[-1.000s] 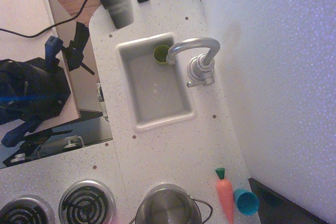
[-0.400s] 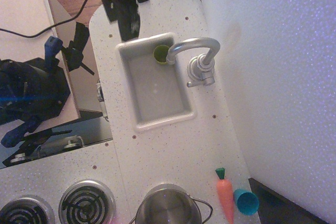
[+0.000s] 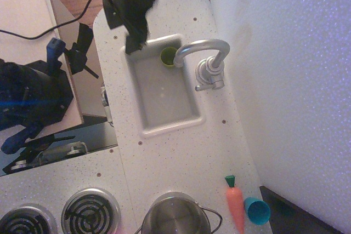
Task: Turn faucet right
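Gripper advanced toward sink; faucet spout points left.

Green cup in sink; steel pot, carrot, blue cup nearby.

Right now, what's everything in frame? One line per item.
Matte silver gooseneck toy faucet: 1, silver-grey, on the counter right of the sink, spout arching over its top end.
Sink basin: 1, pale grey, set in the speckled white counter.
Small green cup: 1, green, in the sink's top corner under the spout.
Steel pot: 1, silver, bottom edge.
Toy carrot: 1, orange with green top, bottom right.
Teal cup: 1, on its side beside the carrot.
Stove burners: 2, coil, bottom left.
Black gripper: 1, at the sink's top-left rim, apart from the faucet; jaw state unclear.
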